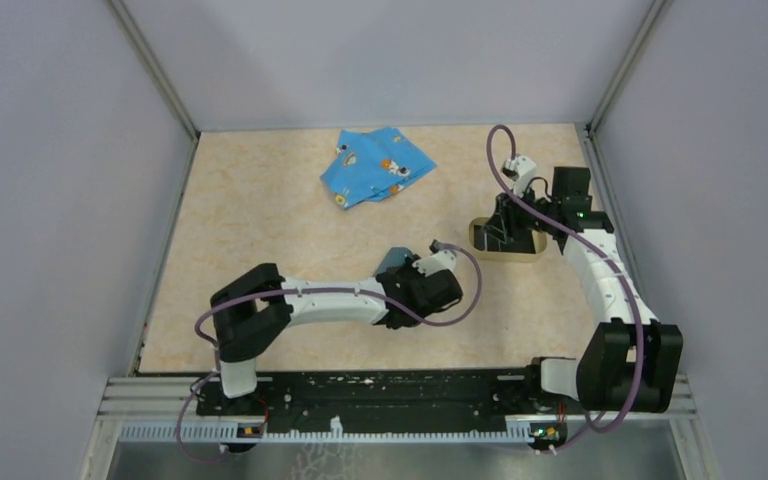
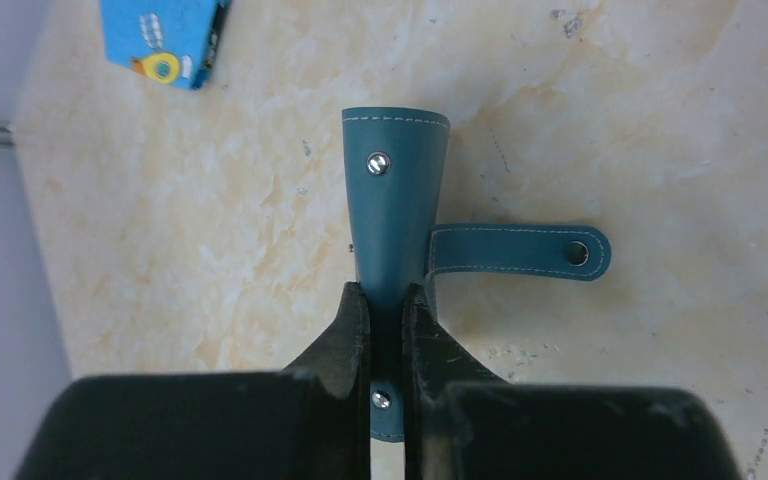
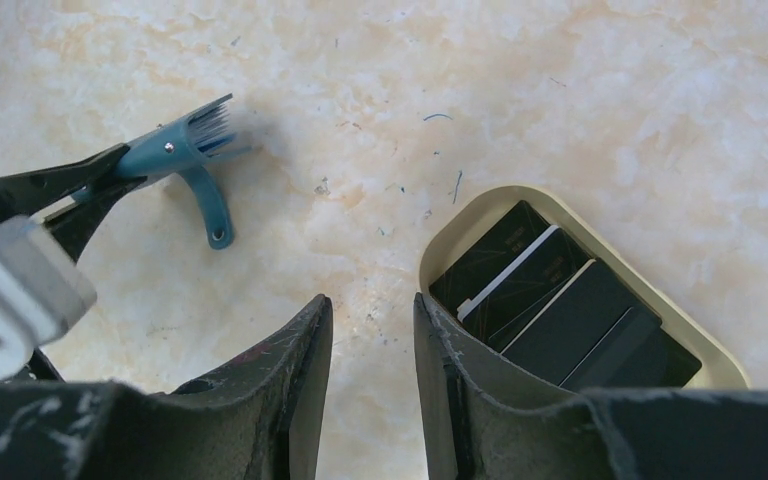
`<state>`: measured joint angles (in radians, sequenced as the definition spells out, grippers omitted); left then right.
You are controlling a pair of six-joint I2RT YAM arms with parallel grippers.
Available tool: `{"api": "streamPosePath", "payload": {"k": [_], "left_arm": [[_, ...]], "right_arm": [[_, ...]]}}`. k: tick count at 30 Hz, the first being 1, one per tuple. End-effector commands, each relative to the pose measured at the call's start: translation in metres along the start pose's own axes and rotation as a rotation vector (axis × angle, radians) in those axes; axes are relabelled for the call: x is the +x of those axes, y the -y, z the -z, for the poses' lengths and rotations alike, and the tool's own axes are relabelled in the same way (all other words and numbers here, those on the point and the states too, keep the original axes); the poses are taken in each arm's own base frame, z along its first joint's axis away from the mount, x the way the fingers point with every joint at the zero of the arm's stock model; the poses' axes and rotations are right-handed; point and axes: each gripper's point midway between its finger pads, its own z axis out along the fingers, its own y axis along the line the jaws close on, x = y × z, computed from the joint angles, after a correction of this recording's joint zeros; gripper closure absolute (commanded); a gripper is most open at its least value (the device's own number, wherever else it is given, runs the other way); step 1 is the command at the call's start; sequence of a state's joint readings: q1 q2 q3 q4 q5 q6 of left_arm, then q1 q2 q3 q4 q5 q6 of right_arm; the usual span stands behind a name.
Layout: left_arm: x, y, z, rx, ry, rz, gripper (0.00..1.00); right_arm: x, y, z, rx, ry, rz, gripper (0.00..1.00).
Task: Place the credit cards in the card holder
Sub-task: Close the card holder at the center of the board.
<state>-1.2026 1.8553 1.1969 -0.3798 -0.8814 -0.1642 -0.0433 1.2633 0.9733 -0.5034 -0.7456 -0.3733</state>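
My left gripper (image 2: 387, 292) is shut on the teal card holder (image 2: 395, 200), holding it on edge above the table with its snap strap (image 2: 520, 250) sticking out to the right. The holder also shows in the top view (image 1: 394, 260) and in the right wrist view (image 3: 180, 150). Several black credit cards (image 3: 550, 300) lie stacked in the tan oval tray (image 3: 470, 215). My right gripper (image 3: 372, 305) is open and empty, just left of the tray's near rim, over bare table. In the top view the right gripper (image 1: 500, 232) hangs over the tray (image 1: 532, 254).
A bright blue cartoon-print cloth (image 1: 375, 165) lies at the back middle of the table and shows at the top left of the left wrist view (image 2: 160, 40). Grey walls close the table on the left, back and right.
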Motion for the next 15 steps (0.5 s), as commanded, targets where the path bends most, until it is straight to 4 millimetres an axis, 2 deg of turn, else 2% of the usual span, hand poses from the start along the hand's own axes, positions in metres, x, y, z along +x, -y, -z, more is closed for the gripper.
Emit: {"api": "streamPosePath", "payload": {"k": [1,7,10,13,15], "left_arm": [[-0.025,-0.041,0.021,-0.235,0.04,-0.056,1.0],[-0.048,-0.072,0.049,-0.311,0.104,-0.052,1.0],[-0.053,-0.078,0.054,-0.331,0.12,-0.066,1.0],[-0.048,-0.069,0.047,-0.33,0.11,-0.097,1.0],[-0.04,-0.052,0.038,-0.291,0.094,-0.1,1.0]], "right_arm": [[-0.013,0.003,0.005,0.024,0.05,0.025,0.64],[-0.013,0.004,0.005,0.025,0.049,0.022,0.64],[-0.012,0.004,0.004,0.024,0.048,0.02,0.64],[-0.012,0.004,0.004,0.023,0.047,0.018,0.64],[-0.012,0.004,0.004,0.023,0.046,0.017,0.64]]}}
